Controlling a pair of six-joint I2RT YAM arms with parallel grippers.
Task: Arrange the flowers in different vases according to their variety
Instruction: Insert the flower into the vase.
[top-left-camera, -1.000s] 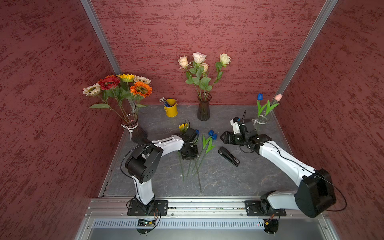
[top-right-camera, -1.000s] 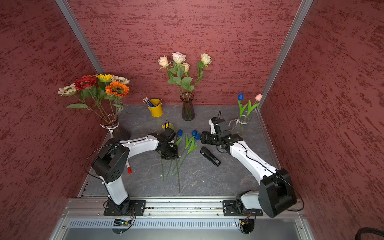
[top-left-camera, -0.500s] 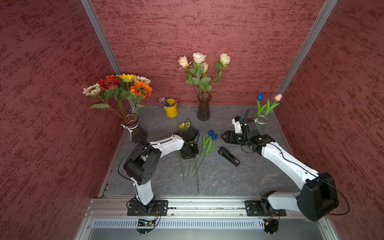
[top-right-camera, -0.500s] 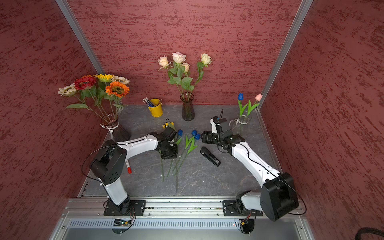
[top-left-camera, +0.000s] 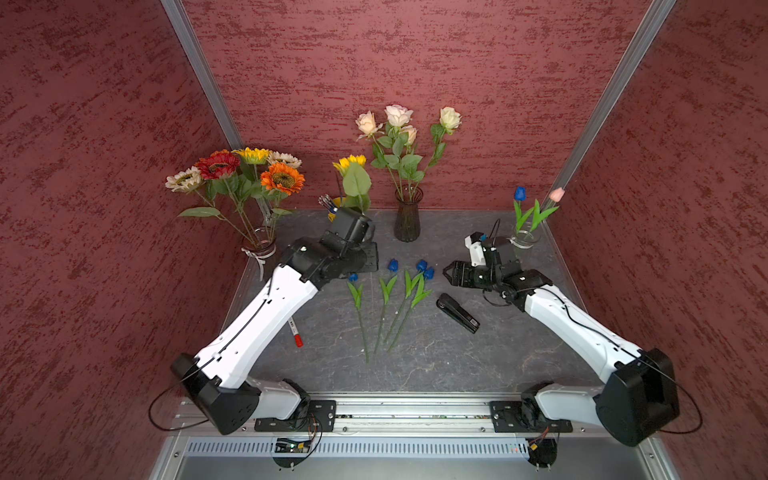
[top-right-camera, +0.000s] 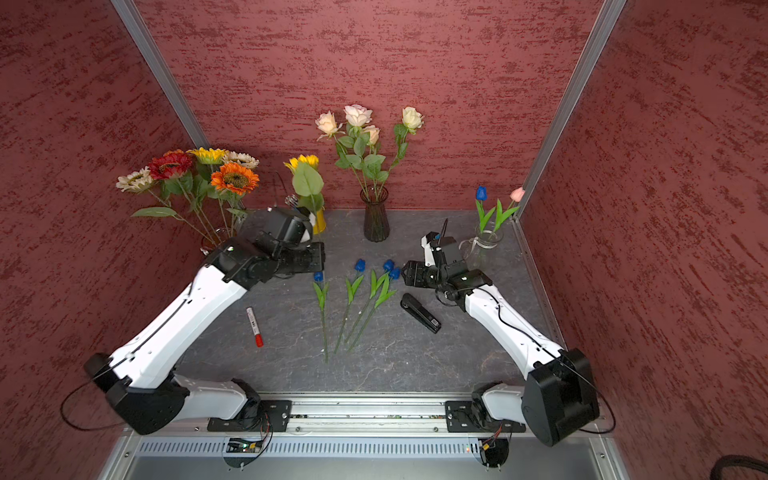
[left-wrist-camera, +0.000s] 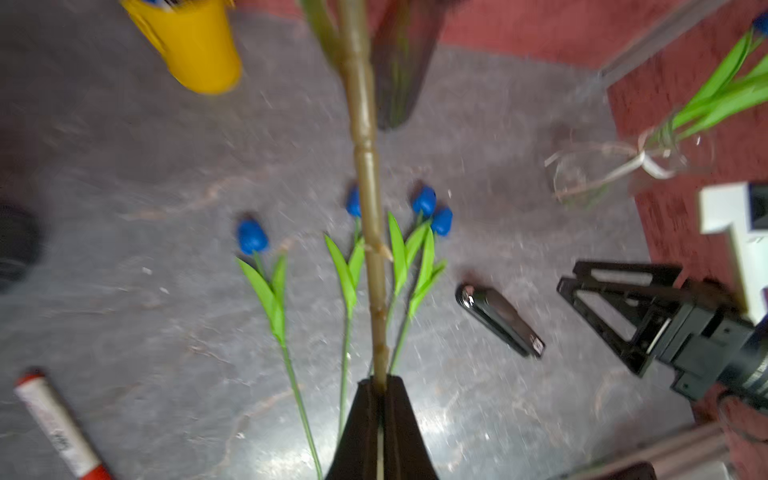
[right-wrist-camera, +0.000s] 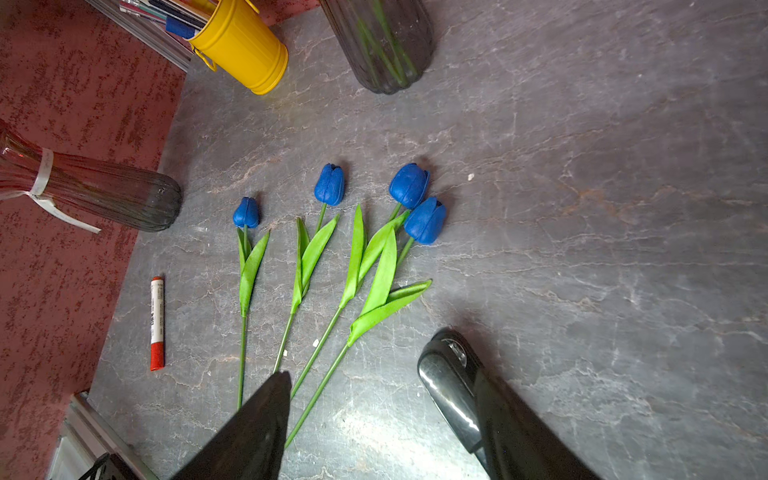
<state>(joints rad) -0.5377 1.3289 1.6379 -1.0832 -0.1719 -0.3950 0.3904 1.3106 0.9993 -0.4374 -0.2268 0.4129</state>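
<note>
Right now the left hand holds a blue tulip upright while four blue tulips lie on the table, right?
No: the left hand holds a yellow sunflower upright, as both top views show. Four blue tulips do lie on the table.

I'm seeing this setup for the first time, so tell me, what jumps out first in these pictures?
The left end effector holds a yellow sunflower upright by its stem, near the back. Four blue tulips lie fanned out in the middle of the table. Behind them, a bright bunch of sunflowers fills the ribboned vase at back left, and pale roses stand in the dark vase at back centre.
</note>
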